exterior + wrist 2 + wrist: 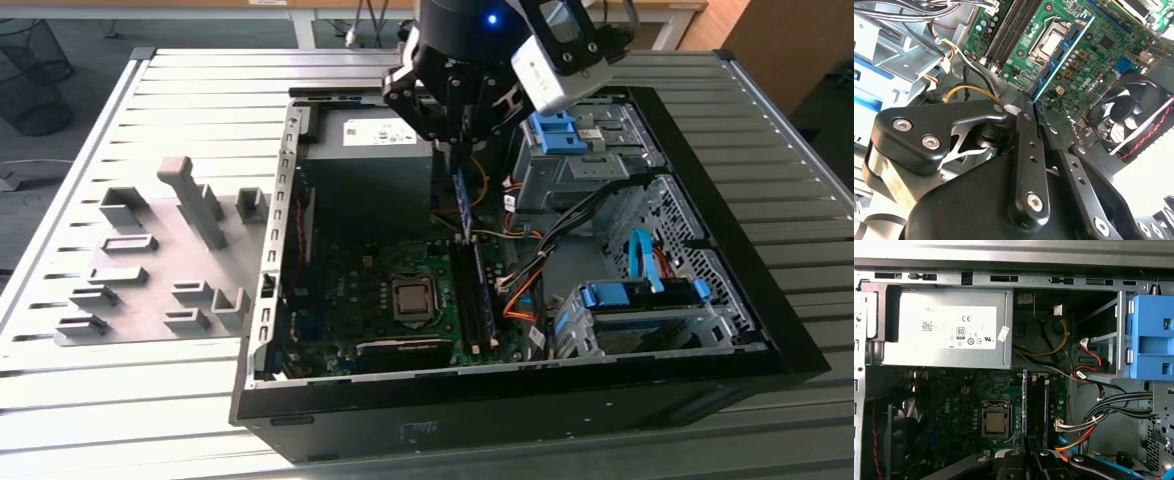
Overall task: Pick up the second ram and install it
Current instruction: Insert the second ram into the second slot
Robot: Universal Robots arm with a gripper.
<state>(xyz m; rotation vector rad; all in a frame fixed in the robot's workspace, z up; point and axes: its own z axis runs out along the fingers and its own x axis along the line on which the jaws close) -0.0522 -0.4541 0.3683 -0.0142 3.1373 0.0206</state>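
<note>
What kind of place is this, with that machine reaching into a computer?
Probably a lab or workshop test bench. An opened computer case lies on a slatted metal table, grey part holders beside it, while the gripper holds a blue ram stick above the motherboard.

The computer case (747, 330) lies open on the slatted table (174, 390), and every place here is given from this case. Inside it, the motherboard (360, 280) lies on the floor of the case. The power supply (380, 140) sits at the far end of the case in the exterior view, behind the motherboard. The drive bays (627, 310) stand along the case's side at the exterior view's right. The gripper (458, 145) is above the case interior, and the second ram (463, 205) hangs from it on edge, over the memory slots (470, 300). Outside the case, at the exterior view's left, a fixture plate (147, 270) lies on the table.
</note>
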